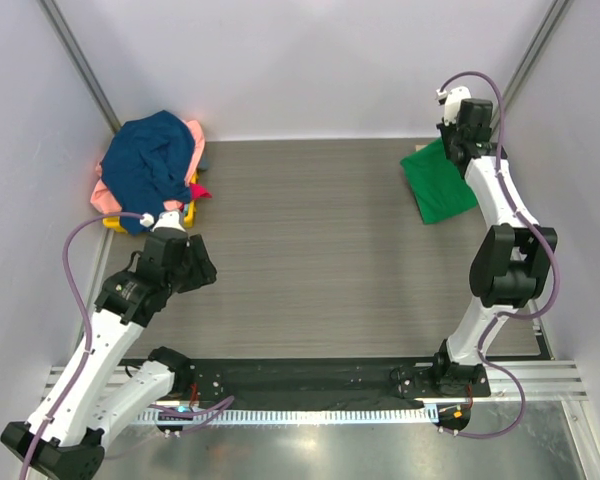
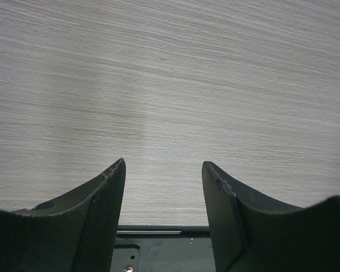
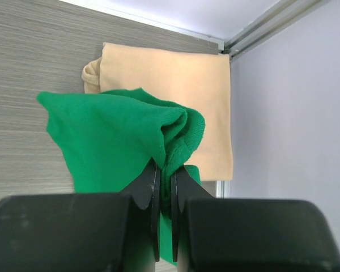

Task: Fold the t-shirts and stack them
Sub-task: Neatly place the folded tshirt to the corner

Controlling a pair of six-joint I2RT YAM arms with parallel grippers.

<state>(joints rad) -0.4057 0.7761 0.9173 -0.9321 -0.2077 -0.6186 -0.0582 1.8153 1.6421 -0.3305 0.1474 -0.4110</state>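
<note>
Right wrist cam: right gripper [image 3: 165, 187] pinched tight on the bright green cloth t-shirt [image 3: 116, 133], overlapping the folded beige tee [image 3: 175, 85] in the far-right corner. Stacking step, I'd say (left gripper [image 2: 163, 187] gapes wide, empty). Next: lower squarely, let go.

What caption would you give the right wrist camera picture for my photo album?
Right gripper pinches a bunched green t-shirt, with a folded tan t-shirt lying flat beyond it.
</note>
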